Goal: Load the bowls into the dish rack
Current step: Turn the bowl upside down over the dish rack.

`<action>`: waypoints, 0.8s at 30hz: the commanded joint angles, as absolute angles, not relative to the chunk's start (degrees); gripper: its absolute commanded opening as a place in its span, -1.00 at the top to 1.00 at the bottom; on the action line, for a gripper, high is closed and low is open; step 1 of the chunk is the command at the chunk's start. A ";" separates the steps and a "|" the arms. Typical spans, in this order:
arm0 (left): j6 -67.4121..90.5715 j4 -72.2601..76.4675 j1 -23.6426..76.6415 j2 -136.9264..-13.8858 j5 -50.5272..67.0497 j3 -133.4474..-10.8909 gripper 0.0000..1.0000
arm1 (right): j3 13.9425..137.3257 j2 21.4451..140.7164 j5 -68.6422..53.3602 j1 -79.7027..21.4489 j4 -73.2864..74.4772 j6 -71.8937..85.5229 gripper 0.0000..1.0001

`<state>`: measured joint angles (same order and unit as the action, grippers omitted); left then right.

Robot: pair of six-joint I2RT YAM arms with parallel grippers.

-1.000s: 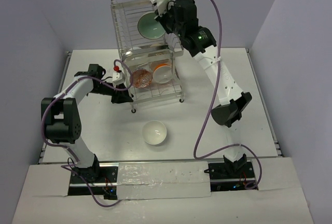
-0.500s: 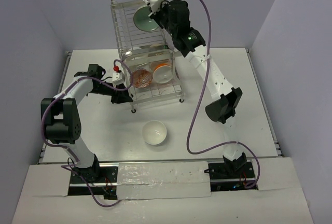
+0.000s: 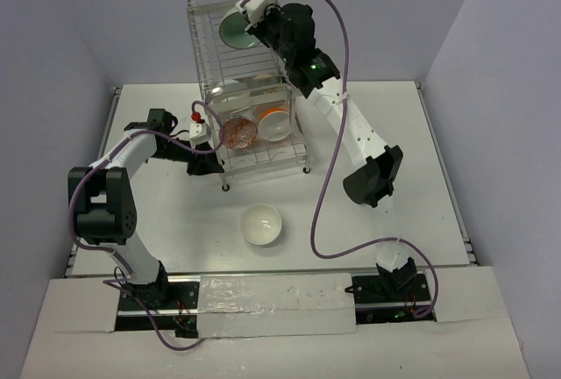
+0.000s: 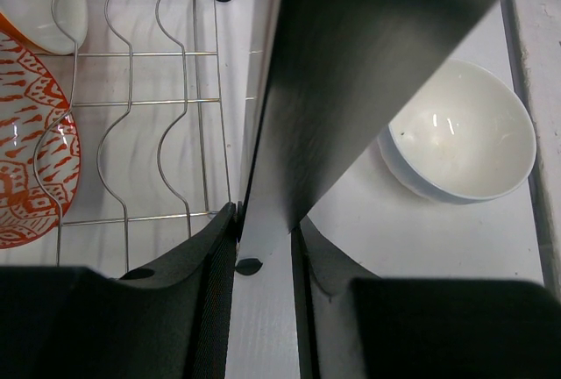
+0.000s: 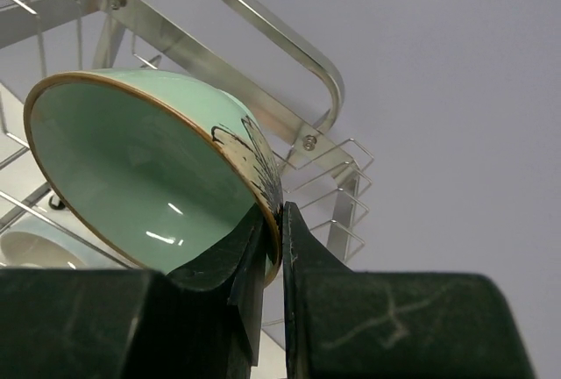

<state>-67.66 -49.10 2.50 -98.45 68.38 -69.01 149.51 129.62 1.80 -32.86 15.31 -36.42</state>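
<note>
The tall wire dish rack (image 3: pixel 250 89) stands at the table's far middle. My right gripper (image 3: pixel 254 21) is high at its top tier, shut on the rim of the pale mint green bowl (image 3: pixel 233 28), which tilts on edge (image 5: pixel 131 177) with one finger inside and one outside (image 5: pixel 279 221). My left gripper (image 3: pixel 215 161) is shut on the rack's front left corner post (image 4: pixel 351 72), the post between its fingers (image 4: pixel 263 239). An orange-red patterned bowl (image 3: pixel 238 133) and an orange-and-white bowl (image 3: pixel 273 122) stand in the lower tier. One white bowl (image 3: pixel 261 224) sits upright on the table.
The rack's loop handle (image 5: pixel 263 37) arches just behind the mint bowl. Another white bowl (image 5: pixel 35 247) shows through the wires below it. The right arm's purple cable (image 3: pixel 324 212) hangs in a loop over the table's right half. Walls close in the far side.
My right gripper has carried the mint green bowl leftward along the rack's top tier. The left arm and the bowls in the lower tier have not moved.
</note>
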 commanded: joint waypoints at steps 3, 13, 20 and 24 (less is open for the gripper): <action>-63.54 -55.99 2.46 -97.03 59.68 -68.47 0.81 | 146.78 125.16 -2.02 -33.66 20.12 -39.19 1.00; -63.28 -55.63 2.46 -97.12 59.94 -68.38 0.76 | 143.09 119.98 -6.06 -34.89 31.81 -38.76 0.94; -63.02 -55.46 2.46 -97.03 59.85 -68.38 0.76 | 142.82 117.43 -8.44 -35.16 34.63 -37.00 0.64; -62.58 -54.93 2.46 -97.21 59.59 -68.29 0.75 | 141.68 116.02 -9.49 -35.07 35.59 -36.65 0.51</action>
<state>-67.85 -49.25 2.44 -98.41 68.16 -69.01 142.39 121.67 -4.36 -33.54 29.34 -39.97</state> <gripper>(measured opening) 0.312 0.232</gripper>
